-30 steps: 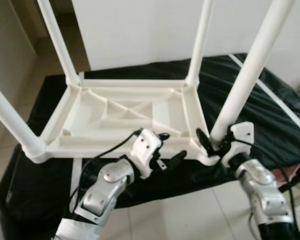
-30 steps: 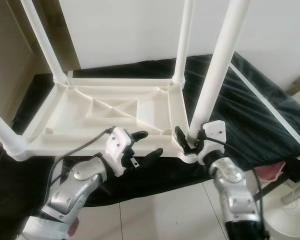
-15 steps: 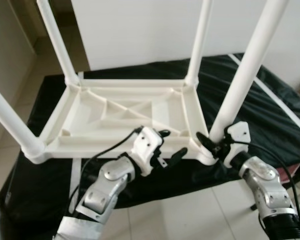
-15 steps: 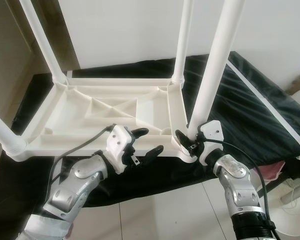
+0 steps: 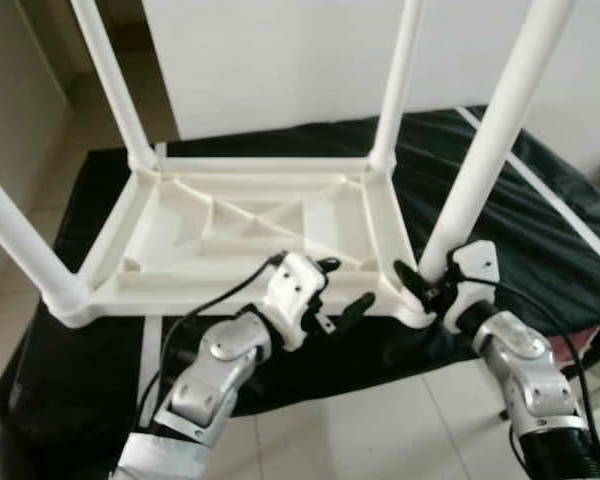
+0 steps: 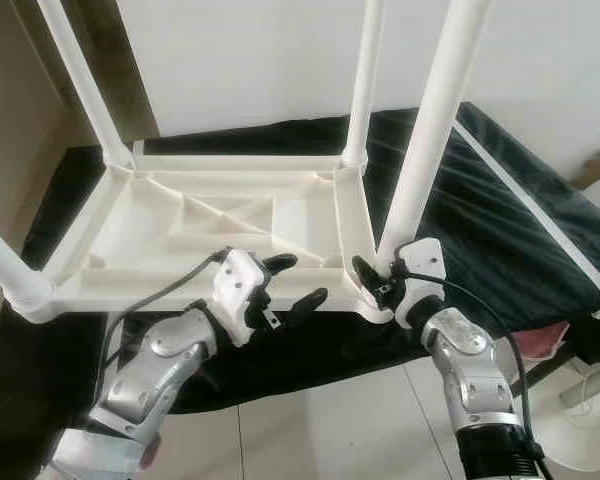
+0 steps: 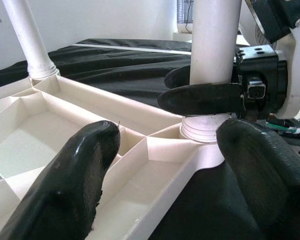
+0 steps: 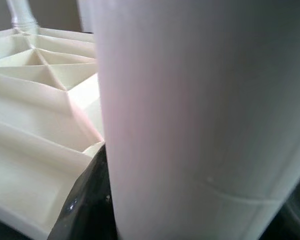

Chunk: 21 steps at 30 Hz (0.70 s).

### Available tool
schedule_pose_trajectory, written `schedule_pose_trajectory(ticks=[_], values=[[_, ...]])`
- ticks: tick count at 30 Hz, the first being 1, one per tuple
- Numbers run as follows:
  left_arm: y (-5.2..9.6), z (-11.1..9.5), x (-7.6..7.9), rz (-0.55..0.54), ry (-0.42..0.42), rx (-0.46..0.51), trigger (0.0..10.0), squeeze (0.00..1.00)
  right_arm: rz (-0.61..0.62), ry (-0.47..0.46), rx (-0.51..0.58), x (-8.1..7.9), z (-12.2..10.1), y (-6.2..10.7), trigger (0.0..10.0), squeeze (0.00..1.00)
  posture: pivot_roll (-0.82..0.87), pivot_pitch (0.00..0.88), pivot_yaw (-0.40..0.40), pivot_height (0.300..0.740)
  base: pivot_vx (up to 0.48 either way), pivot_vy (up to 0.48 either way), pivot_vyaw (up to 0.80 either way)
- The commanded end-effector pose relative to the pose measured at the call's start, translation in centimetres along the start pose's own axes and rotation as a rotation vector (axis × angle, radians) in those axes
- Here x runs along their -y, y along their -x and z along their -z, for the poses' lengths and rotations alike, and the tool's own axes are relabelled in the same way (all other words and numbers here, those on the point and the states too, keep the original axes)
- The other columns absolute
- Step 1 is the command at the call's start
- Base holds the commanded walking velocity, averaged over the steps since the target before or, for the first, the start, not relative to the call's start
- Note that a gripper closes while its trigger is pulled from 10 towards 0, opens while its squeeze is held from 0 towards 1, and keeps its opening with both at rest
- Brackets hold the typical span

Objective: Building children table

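Little has changed over the last second: the right gripper (image 5: 427,287) has kept its hold on the near-right leg (image 5: 488,150), its forearm has slid slightly toward the table (image 5: 250,225), and the left gripper (image 5: 342,288) still hovers in the same spot.

Seen from the head, the white plastic table lies upside down on a worktop (image 5: 540,230) draped in black cloth, reaching almost to its near edge, with four legs standing up from the corners. The right gripper's fingers close around the bottom of the near-right leg, just above the socket (image 5: 416,312) at the table's near-right corner. The left gripper sits at the table's near rim, close to that corner, fingers spread wide and holding nothing. A black cable (image 5: 215,300) runs from its wrist down the silver arm. White tiled floor (image 5: 380,420) lies below the worktop's near edge.

From the left wrist, the two black fingers (image 7: 75,175) stand wide apart, one over the ribbed underside (image 7: 35,135) of the table, the other beyond its rim over the black cloth. Between them stands the leg (image 7: 215,40), with the right gripper's black finger (image 7: 200,98) wrapped across it just above the threaded collar (image 7: 205,131).

From the right wrist, the leg (image 8: 200,100) is pressed close to the lens, a black finger (image 8: 85,205) touching its side, and the table's ribs (image 8: 45,75) are behind.
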<state>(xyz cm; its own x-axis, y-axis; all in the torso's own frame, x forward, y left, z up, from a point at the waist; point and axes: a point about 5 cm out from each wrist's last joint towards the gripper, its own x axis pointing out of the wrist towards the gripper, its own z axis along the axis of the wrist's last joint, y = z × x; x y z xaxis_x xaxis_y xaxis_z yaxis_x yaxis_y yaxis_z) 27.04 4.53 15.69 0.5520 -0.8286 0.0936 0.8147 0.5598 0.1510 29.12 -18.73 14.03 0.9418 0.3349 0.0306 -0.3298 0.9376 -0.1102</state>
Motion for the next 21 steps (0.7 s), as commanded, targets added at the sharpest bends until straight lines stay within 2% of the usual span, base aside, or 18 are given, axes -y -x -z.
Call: schedule_pose_trajectory(ticks=[1,6,9,14,17,19,21], values=[[0.0,0.2,-0.1,-0.016,-0.001,-0.004,10.0,0.0,0.063,-0.013,-0.039,0.1,0.6,0.5,10.0,0.0,-0.07,0.049,-0.005,0.74,0.0,0.0,0.0],[-0.2,0.4,0.4,-0.002,-0.006,-0.001,10.0,0.0,0.181,-0.071,0.006,-0.6,0.1,0.7,10.0,0.0,-0.07,0.046,-0.006,0.74,0.0,0.0,0.0],[-0.2,0.4,0.5,0.001,-0.01,0.0,10.0,0.0,0.205,-0.085,0.005,-0.8,0.0,0.8,10.0,0.0,-0.07,0.046,-0.006,0.74,0.0,0.0,0.0],[-0.2,-0.1,0.0,0.001,0.028,0.026,10.0,0.0,0.431,-0.124,-0.011,-2.0,0.6,0.6,10.0,0.0,-0.05,0.033,-0.015,0.74,0.0,0.0,0.0],[-0.2,-0.1,0.0,0.005,0.032,0.024,10.0,0.0,0.492,-0.122,-0.03,-2.0,0.8,0.7,10.0,0.0,-0.05,0.033,-0.015,0.74,0.0,0.0,0.0],[-0.1,-0.1,0.1,0.029,0.046,0.025,10.0,0.0,0.592,-0.14,-0.042,-2.3,1.0,0.6,10.0,0.0,-0.05,0.031,-0.017,0.74,0.0,0.0,0.0],[-0.1,-0.2,0.2,0.044,0.061,0.028,10.0,0.0,0.64,-0.181,-0.058,-3.2,1.2,0.3,10.0,0.0,-0.04,0.026,-0.024,0.74,0.0,0.0,0.0]])
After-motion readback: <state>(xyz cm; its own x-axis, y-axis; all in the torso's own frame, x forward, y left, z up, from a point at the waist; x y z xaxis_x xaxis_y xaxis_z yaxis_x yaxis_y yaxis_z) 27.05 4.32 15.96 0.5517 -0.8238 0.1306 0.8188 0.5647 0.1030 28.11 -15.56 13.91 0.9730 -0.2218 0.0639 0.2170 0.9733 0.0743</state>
